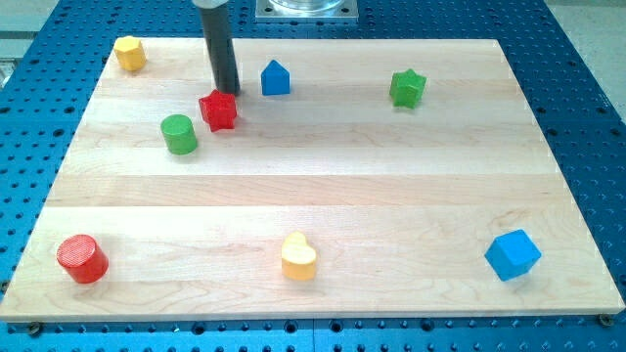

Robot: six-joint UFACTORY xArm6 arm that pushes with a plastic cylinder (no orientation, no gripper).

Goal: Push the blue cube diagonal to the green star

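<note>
The blue cube (513, 254) sits near the board's bottom right corner. The green star (407, 88) lies at the upper right, far above and left of the cube. My tip (228, 92) is at the upper left, touching the top edge of a red star (219, 110), far from both the cube and the green star.
A blue house-shaped block (276, 78) is just right of my tip. A green cylinder (179, 134) lies left of the red star. A yellow hexagon (130, 53) is at the top left corner, a red cylinder (82, 259) at the bottom left, a yellow heart (299, 256) at bottom centre. The wooden board (323, 196) rests on a blue perforated table.
</note>
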